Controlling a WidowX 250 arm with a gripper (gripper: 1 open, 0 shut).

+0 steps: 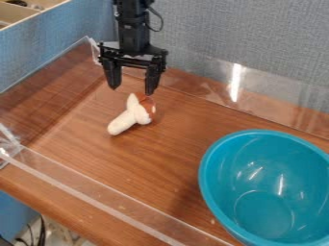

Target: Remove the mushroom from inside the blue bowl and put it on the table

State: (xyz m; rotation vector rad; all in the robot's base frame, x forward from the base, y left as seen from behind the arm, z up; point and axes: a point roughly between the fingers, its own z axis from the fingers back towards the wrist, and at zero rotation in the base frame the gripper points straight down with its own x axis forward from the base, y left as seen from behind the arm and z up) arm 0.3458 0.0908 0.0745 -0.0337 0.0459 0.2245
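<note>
The gripper (131, 84) is above the far part of the tabletop (193, 131), its two dark fingers spread wide with nothing between them. Just in front of it and slightly lower in the view, the toy mushroom (131, 114) lies on its side on the wood, reddish-brown patch toward the gripper and pale stem pointing toward the near left. It is out of the turquoise-blue bowl (264, 197), which sits well apart at the near right and shows only glare on its smooth inside.

The task looks complete, so what remains is to finish cleanly. Any retreat should go straight up and back, with the fingers kept apart until they are well above the mushroom; a low sweep forward could nudge or roll it. The clear acrylic wall (234, 85) behind also calls for height before the arm moves back.
</note>
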